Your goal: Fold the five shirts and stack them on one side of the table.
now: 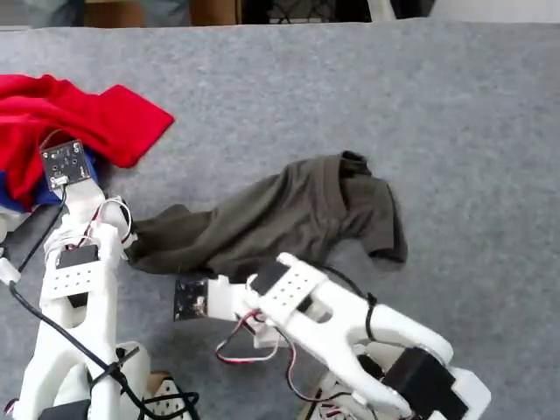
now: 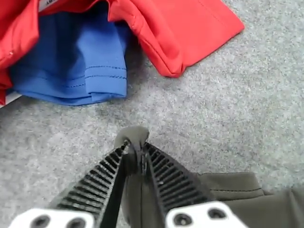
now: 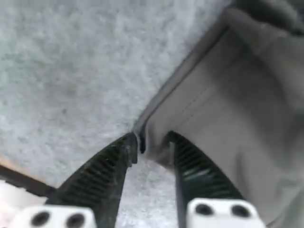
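Left gripper (image 2: 135, 151) pinches olive shirt (image 1: 289, 214) fold (soft knit); right gripper (image 3: 153, 145) narrowly parted astride hem.

Three shirts show (red shirt (image 1: 79, 118), blue shirt (image 2: 71, 61), olive shirt (image 1: 280, 219)), plus two arms (image 1: 83, 280) (image 1: 350, 324).

Grey-covered table (image 1: 472, 289) under soft, even light.

A grey, fuzzy, carpet-like cloth (image 1: 455, 105) covers the table out to its far edge, which runs straight across the top of the high view. Close up in the wrist views, the cloth has a mottled, nubbly weave of lighter and darker grey flecks. Beyond the far edge lies a narrow strip of room: brown wooden pieces (image 1: 210, 10) toward one end, a dark gap (image 1: 306, 9) in the middle and a pale surface (image 1: 499, 7) at the other end. What these belong to cannot be told. Shadows on the cloth are faint and soft-edged.
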